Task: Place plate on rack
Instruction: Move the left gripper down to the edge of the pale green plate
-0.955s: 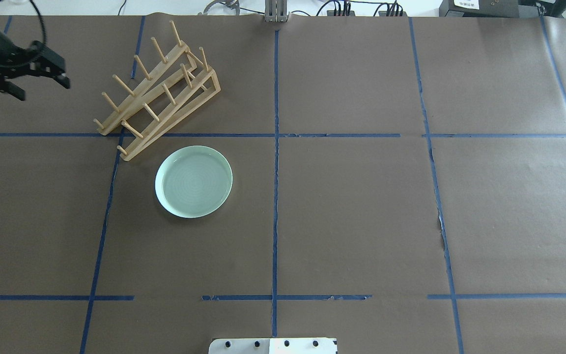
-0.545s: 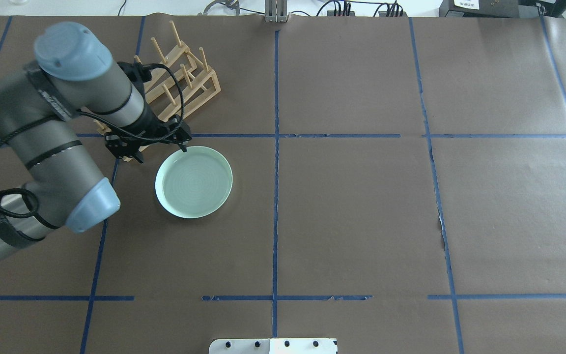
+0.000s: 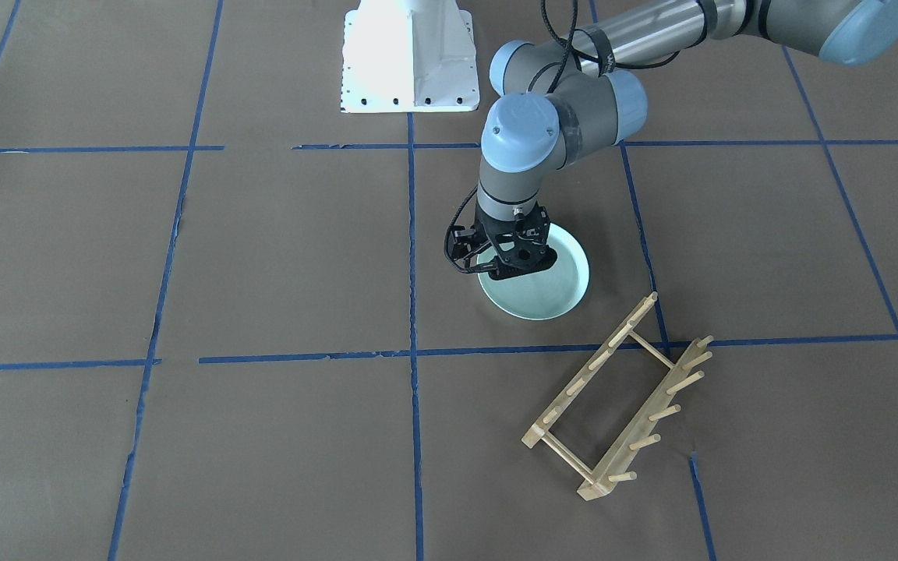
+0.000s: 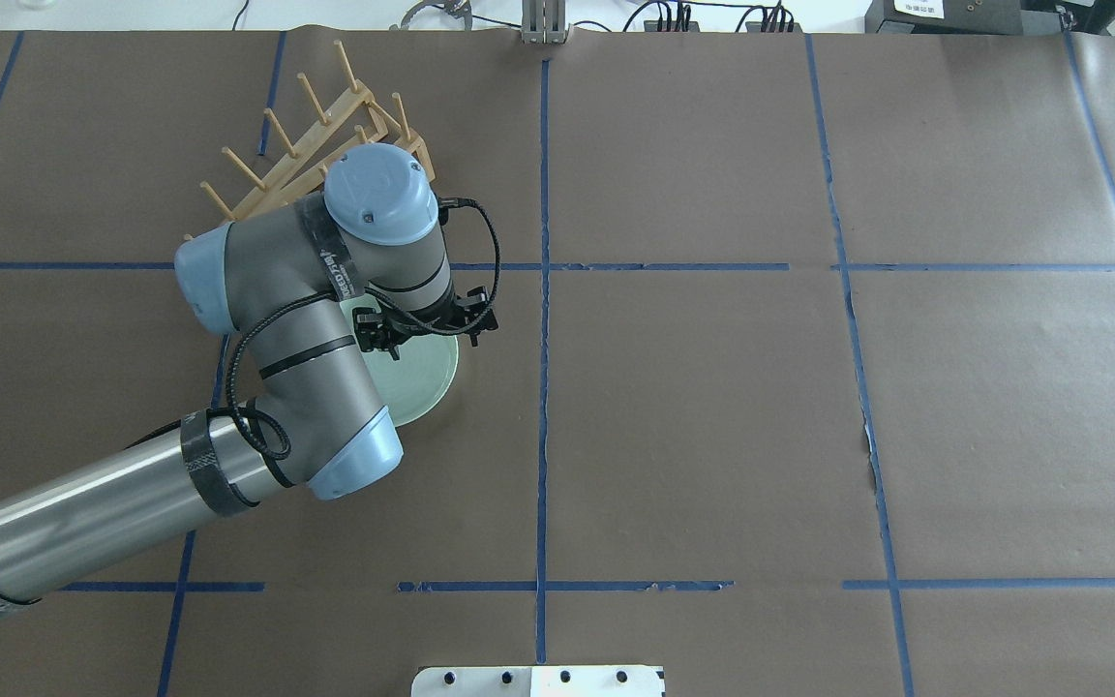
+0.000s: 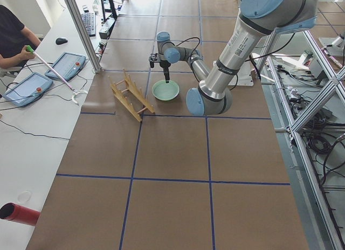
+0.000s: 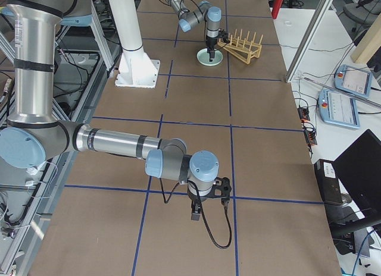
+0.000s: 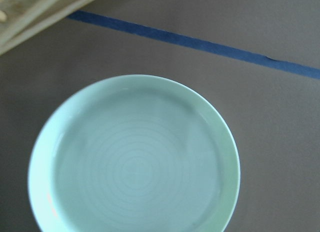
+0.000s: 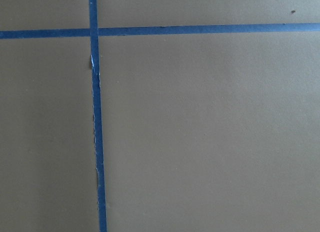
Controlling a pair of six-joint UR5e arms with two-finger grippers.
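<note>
The pale mint-green plate (image 4: 422, 387) lies flat on the brown paper, also seen in the front view (image 3: 550, 294) and filling the left wrist view (image 7: 135, 157). The light-wood rack (image 4: 267, 174) stands just beyond it, partly hidden by my left arm; the front view shows it whole (image 3: 620, 405). My left gripper (image 4: 427, 329) points down over the plate's edge toward the table's middle (image 3: 513, 269), jaws open and empty. My right gripper (image 6: 205, 207) shows only in the right side view, low over bare paper far from the plate; it is open.
The white robot base plate (image 3: 406, 62) sits at the table's robot-side edge. Blue tape lines cross the paper. A side table with tablets (image 5: 27, 85) and a person runs along the far edge beyond the rack. A red cylinder (image 5: 19, 213) lies there too.
My left arm has swung in from the far left, past the rack's near end, and now has its gripper over the plate. Plate and rack have not moved.
</note>
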